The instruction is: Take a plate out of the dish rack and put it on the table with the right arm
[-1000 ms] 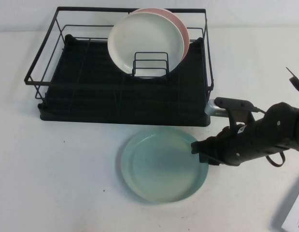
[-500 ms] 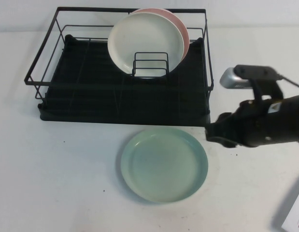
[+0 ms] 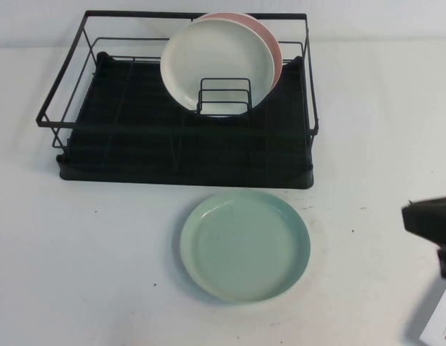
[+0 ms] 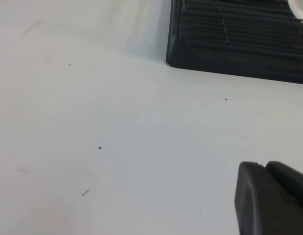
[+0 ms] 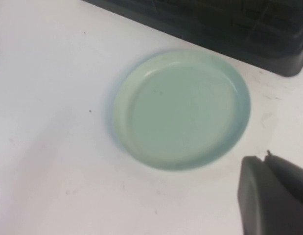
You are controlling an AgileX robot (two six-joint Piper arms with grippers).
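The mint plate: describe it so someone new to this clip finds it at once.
Start at the black dish rack at the back of the table. Just in front of its right half, the plate lies flat on the table, apart from the rack. It is mint green; the white plate and pink plate stand in the rack.

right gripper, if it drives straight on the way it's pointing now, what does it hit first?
Probably the mint-green plate. The right gripper, at the table's right edge, points toward it with only bare table between. The dish rack lies farther on. Depth is unclear. The left gripper hovers over bare table.
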